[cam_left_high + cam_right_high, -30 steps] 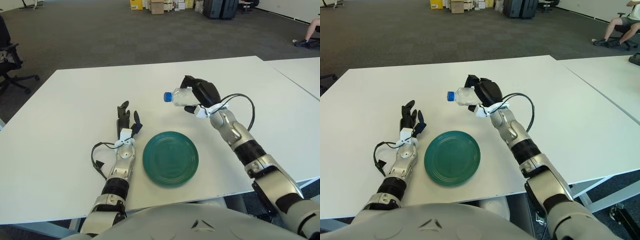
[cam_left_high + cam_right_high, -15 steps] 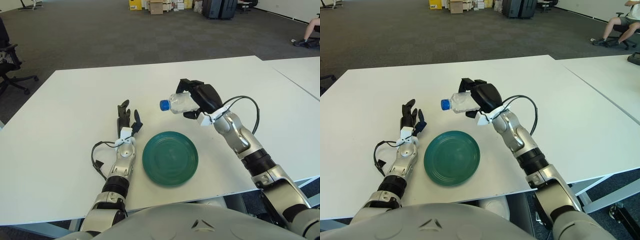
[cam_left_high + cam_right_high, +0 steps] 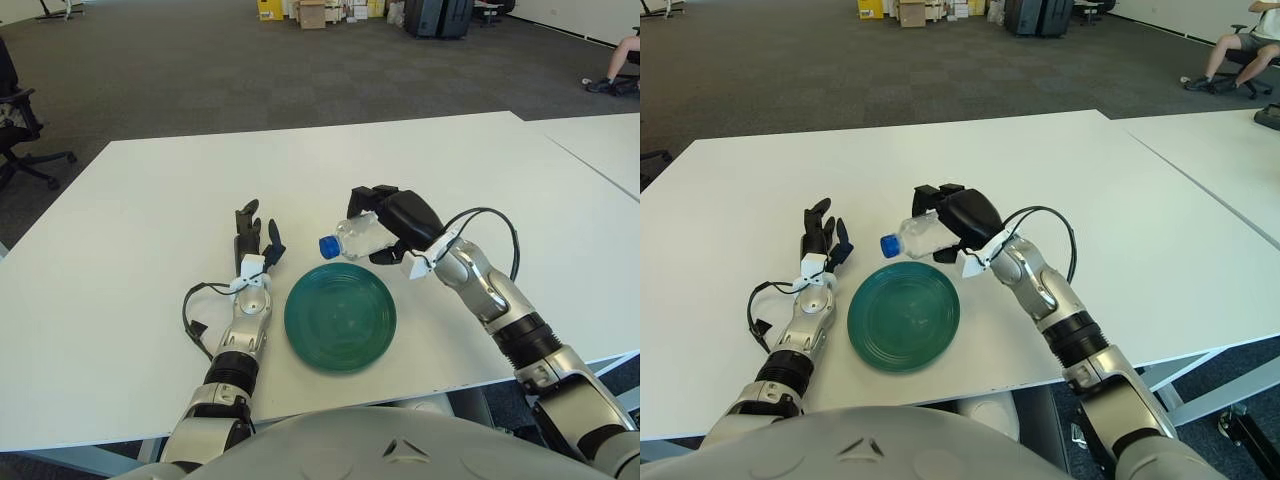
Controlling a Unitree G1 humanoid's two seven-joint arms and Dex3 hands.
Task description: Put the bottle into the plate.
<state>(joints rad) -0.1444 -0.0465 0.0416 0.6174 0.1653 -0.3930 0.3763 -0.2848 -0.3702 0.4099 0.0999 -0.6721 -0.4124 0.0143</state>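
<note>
Left eye: right hand (image 3: 400,222) has its fingers wrapped round the clear plastic bottle (image 3: 358,235), held sideways at the far rim of the green plate (image 3: 340,316), blue cap (image 3: 327,246) pointing left. Looks empty, so light, crushable and slick; mid-body grip suits.

Right eye: left hand (image 3: 820,240) shows left of the plate on the white tabletop (image 3: 730,200), fingers loosely extended, holding nothing.

An open office: grey carpet (image 3: 200,70), white tables (image 3: 150,200), office chair (image 3: 20,120).

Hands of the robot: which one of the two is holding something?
The right hand: its fingers grasp the clear bottle with the blue cap, just beyond the green plate. The left hand, left of the plate, holds nothing.
</note>
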